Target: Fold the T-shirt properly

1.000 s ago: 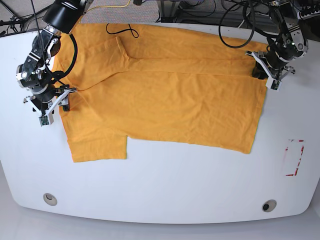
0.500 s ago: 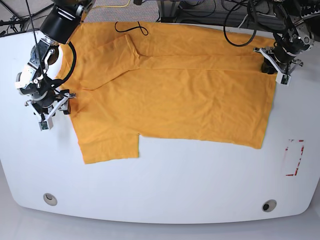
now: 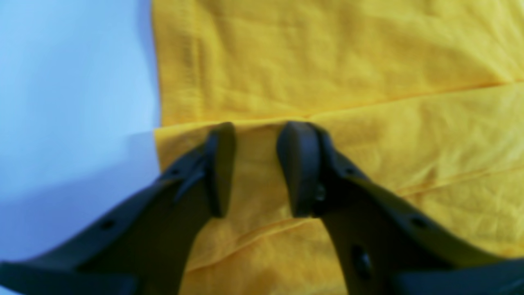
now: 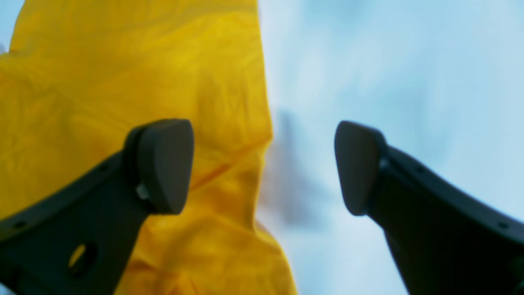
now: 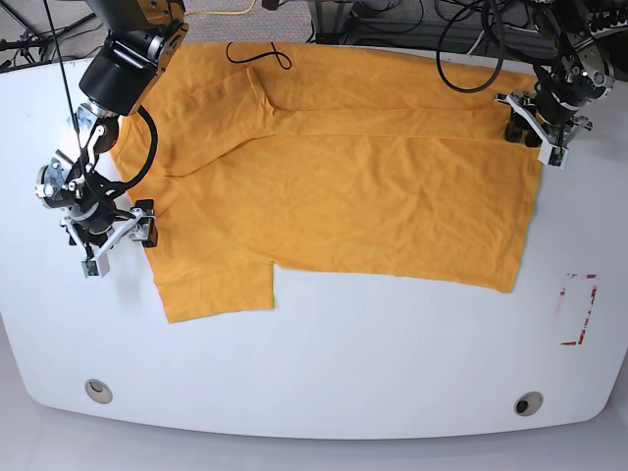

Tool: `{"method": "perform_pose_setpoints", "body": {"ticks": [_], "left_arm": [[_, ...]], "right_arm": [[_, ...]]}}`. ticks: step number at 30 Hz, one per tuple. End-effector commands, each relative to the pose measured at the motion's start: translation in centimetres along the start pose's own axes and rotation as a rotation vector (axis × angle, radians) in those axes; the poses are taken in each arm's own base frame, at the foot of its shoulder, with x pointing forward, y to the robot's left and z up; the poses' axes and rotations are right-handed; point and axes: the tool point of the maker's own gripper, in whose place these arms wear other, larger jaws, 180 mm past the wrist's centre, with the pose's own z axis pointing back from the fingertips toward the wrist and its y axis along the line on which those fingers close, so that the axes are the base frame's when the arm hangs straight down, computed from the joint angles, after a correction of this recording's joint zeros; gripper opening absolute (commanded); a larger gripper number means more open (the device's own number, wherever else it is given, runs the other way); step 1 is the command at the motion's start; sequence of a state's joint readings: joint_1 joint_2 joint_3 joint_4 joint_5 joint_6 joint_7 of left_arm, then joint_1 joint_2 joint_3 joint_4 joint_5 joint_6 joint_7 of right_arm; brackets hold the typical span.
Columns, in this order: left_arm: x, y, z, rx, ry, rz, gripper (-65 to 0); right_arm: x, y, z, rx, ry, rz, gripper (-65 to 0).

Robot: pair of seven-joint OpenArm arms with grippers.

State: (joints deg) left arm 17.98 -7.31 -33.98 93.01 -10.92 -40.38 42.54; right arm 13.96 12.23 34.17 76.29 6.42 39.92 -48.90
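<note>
T-shirt: orange-yellow, lying flat and wrinkled across the far half of the white table, with one long edge folded over so a crease is running from about 9 o'clock to 3 o'clock; a short sleeve is sticking out toward 7 o'clock.
Squiggle mark: thin black loop sitting at about 11 o'clock on the cloth, close to the far edge.
Left gripper: sitting at the 2 o'clock end of the T-shirt in the base view; the jaws are standing partly apart, a narrow gap showing between them, straddling the folded edge; whether the fingers are touching the cloth I cannot tell, and nothing is pinched between them.
Right gripper: sitting at the 9 o'clock side of the T-shirt in the base view; the jaws are spread wide, one finger over the cloth edge and the other over bare table, gripping nothing.
Red-edged marker: lying on the table at about 4 o'clock, well apart from the cloth.
Table holes: one sitting near the 7 o'clock corner, another near 5 o'clock.
</note>
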Motion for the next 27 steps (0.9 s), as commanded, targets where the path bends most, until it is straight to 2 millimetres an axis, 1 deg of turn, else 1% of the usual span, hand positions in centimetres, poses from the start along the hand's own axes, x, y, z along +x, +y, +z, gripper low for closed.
{"method": "perform_pose_setpoints", "body": {"ticks": [1, 3, 9, 19, 20, 23, 24, 25, 27], "left_arm": [[-1.7, 0.7, 0.5, 0.041, 0.103, -0.038, -43.6], [-1.2, 0.7, 0.7, 0.046, 0.091, -0.048, -44.2], [-0.8, 0.6, 0.8, 0.049, 0.082, -0.055, -44.0], [-0.7, 0.7, 0.8, 0.05, 0.079, -0.056, -43.5], [-0.7, 0.7, 0.8, 0.05, 0.079, -0.056, -43.5], [-0.6, 0.7, 0.8, 0.05, 0.078, -0.056, -43.5], [-0.6, 0.7, 0.8, 0.05, 0.078, -0.056, -43.5], [-0.6, 0.7, 0.8, 0.05, 0.078, -0.056, -43.5], [-0.4, 0.7, 0.8, 0.051, 0.072, -0.057, -43.5]], "right_arm": [[2.1, -0.3, -0.9, 0.025, -0.075, -0.034, -16.3], [1.8, -0.7, -1.3, 0.032, -0.071, -0.052, -17.8], [0.9, -0.4, -2.6, 0.064, -0.06, -0.098, -19.2], [0.4, -0.1, -2.9, 0.073, -0.064, -0.114, -19.8], [0.3, 0.0, -2.9, 0.074, -0.063, -0.115, -20.9], [-0.2, 0.7, -3.2, 0.087, -0.055, -0.122, -27.7], [-0.3, 0.9, -3.3, 0.089, -0.054, -0.123, -31.9], [-0.3, 0.9, -3.3, 0.089, -0.054, -0.123, -34.4], [-0.3, 0.9, -3.3, 0.089, -0.054, -0.123, -41.5]]}}
